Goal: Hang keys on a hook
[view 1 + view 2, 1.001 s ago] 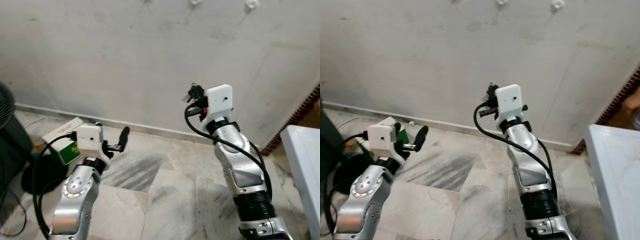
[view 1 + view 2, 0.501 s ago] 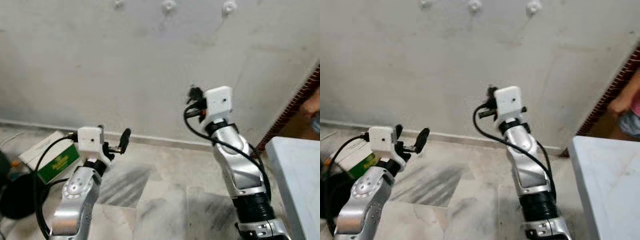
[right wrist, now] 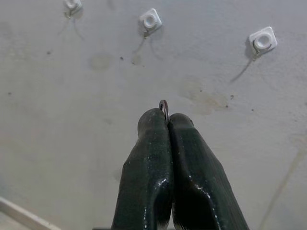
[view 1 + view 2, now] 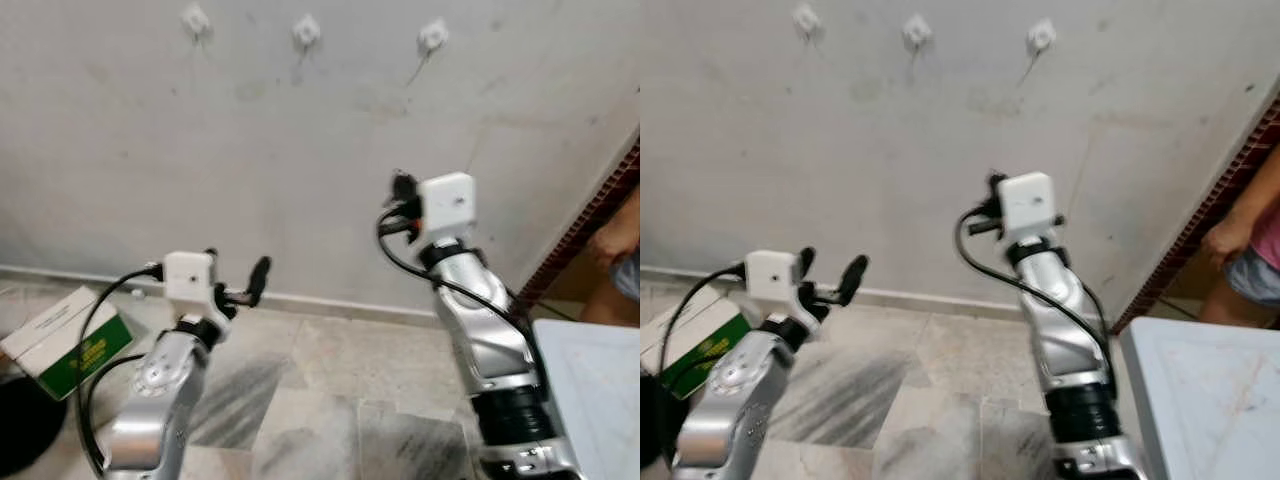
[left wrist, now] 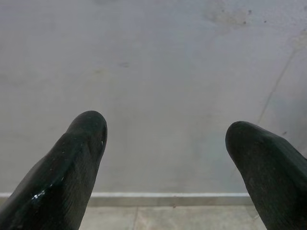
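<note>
Left eye view: My right gripper (image 4: pixel 402 187) is raised before the grey plaster wall (image 4: pixel 150 150). 3 white hooks (image 4: pixel 305 30) sit in a row above it, well apart from my fingertips; my right arm is the nearer one.
Right eye view: My left gripper (image 4: pixel 830 272) hangs low by the skirting, fingers spread, holding nothing. A green and white box (image 4: pixel 695 335) lies on the marble floor (image 4: pixel 930 380); a white table corner (image 4: pixel 1200 390) is at my right, a person's hand (image 4: pixel 1220 240) beyond it.
Left wrist view: 2 glossy black fingertips (image 5: pixel 81 143) stand wide apart, bare wall between them.
Right wrist view: My fingers are pinched together on the keys (image 3: pixel 164 108); just a thin metal ring pokes out edge-on. The hooks are square white pads with small wire loops, up and ahead, so I judge the ring must rise toward the middle one (image 3: pixel 149 21).
</note>
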Motion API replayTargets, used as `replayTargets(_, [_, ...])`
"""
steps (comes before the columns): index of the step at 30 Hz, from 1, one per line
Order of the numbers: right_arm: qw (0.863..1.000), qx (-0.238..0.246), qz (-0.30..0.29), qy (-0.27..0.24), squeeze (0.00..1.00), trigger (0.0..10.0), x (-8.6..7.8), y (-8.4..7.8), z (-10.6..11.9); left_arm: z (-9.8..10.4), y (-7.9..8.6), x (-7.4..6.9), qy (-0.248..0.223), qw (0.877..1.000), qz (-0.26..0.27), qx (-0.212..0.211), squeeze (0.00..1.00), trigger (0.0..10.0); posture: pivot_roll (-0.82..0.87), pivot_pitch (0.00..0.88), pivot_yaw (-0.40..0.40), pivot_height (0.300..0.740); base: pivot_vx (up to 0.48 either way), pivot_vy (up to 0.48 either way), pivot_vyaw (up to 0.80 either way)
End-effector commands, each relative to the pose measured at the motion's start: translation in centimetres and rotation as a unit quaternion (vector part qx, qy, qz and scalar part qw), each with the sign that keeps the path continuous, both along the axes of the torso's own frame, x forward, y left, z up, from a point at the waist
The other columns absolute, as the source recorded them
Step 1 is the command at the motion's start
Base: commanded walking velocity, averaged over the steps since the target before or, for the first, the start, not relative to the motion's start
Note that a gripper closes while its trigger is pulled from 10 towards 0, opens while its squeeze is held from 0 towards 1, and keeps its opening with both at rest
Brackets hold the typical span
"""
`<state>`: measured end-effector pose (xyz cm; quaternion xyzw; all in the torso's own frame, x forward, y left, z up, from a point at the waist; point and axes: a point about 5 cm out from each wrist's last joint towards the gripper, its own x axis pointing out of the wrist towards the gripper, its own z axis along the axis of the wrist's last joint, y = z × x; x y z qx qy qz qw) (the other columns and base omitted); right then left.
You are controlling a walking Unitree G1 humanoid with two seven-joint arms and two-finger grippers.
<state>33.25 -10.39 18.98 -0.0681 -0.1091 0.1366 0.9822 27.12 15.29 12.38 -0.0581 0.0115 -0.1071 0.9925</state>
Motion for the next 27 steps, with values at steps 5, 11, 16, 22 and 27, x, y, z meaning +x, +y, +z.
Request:
replayTargets(5, [1.0, -0.007, -0.01, -0.014, 0.0, 10.0, 0.15, -0.73, 0.69, 0.28, -0.71, -0.05, -0.004, 1.0, -0.01, -0.005, 0.0, 10.0, 0.07, 0.078, -0.01, 0.74, 0.367, 0.0, 0.0])
replayTargets(11, [1.0, -0.009, -0.01, -0.016, 0.0, 10.0, 0.14, -0.65, 0.71, 0.24, -0.74, -0.14, -0.003, 1.0, -0.012, -0.007, 0.0, 10.0, 0.07, 0.078, -0.01, 0.74, 0.371, 0.0, 0.0])
replayTargets(16, [1.0, -0.01, -0.008, -0.016, 0.0, 10.0, 0.14, -0.62, 0.7, 0.27, -0.8, -0.13, -0.004, 1.0, -0.013, -0.007, 0.0, 10.0, 0.07, 0.078, -0.012, 0.74, 0.382, 0.0, 0.0])
replayTargets(22, [1.0, -0.012, -0.007, -0.018, 0.0, 10.0, 0.11, -0.64, 0.78, 0.33, -0.84, -0.13, -0.005, 1.0, -0.015, -0.007, 0.0, 10.0, 0.07, 0.078, -0.012, 0.74, 0.387, 0.0, 0.0])
replayTargets(27, [1.0, -0.019, -0.005, -0.018, 0.0, 10.0, -0.25, -0.71, 0.51, 0.32, -0.7, -0.38, -0.005, 1.0, -0.014, -0.006, 0.0, 10.0, 0.07, 0.071, -0.014, 0.74, 0.385, 0.0, 0.0])
